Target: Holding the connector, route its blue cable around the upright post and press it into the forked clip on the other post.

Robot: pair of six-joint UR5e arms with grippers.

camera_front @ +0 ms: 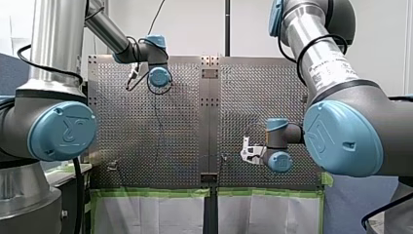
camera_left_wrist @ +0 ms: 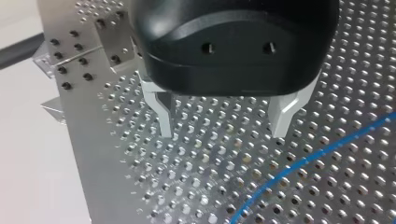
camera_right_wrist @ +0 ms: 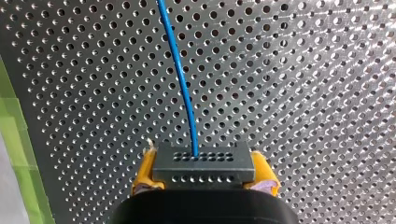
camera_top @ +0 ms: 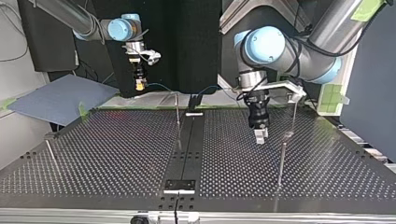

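Grip belongs on the rigid black connector (camera_right_wrist: pixel 204 167), which my right gripper (camera_right_wrist: pixel 204 175) clamps between yellow pads (camera_right_wrist: pixel 145 170) above the perforated table (camera_right_wrist: pixel 303 93). Its thin blue cable (camera_right_wrist: pixel 180 79) looks light and limp, likely to sag unless kept taut. My left gripper (camera_left_wrist: pixel 222 131) hangs spread and empty.

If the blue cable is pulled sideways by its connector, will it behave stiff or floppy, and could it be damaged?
Probably floppy: the blue cable is thin and runs in a gentle curve away from the connector. It likely weighs little and would follow the pull. The single thin strand entering the connector may be fragile there, so pull gently.
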